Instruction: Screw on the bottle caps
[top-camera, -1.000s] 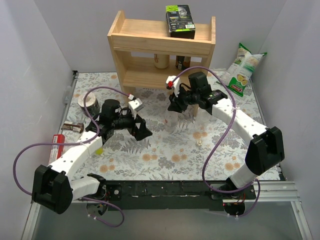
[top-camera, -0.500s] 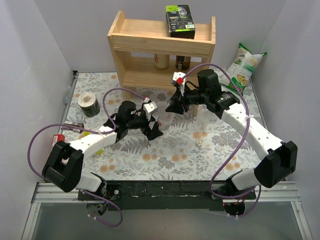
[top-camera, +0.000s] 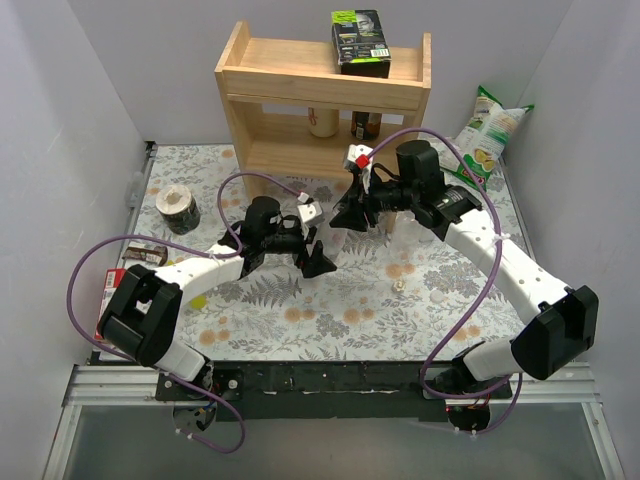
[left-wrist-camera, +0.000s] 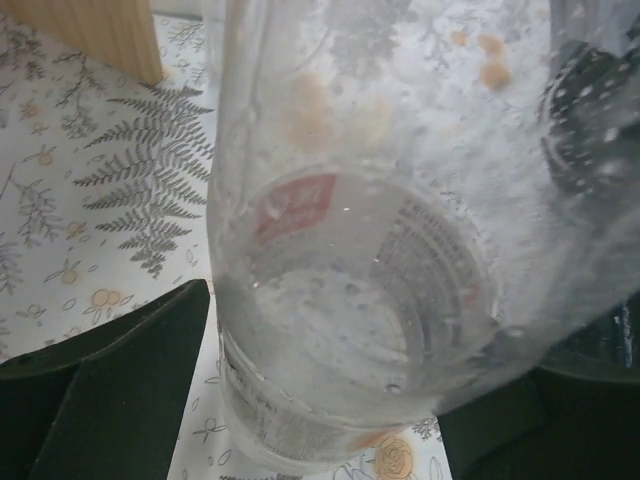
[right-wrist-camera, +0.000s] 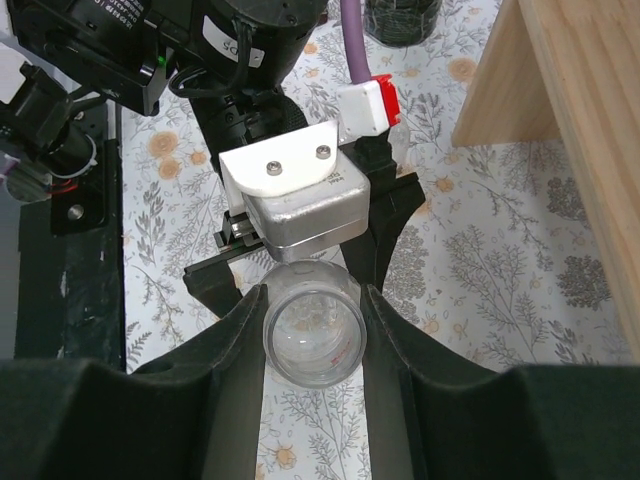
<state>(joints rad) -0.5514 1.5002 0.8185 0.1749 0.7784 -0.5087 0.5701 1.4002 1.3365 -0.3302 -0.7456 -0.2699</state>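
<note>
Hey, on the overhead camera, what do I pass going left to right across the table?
Tape roll → left gripper → small pale cap → chip bag. The bottle and the other gripper overlap, so they are left out.

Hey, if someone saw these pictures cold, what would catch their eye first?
One clear bottle at the centre of the scene, caught between both claws: the right claw pinches it while the left claw straddles it. Behind them stands a wooden shelf with a black box on top, and a green-and-white snack bag leans at the back right.
</note>
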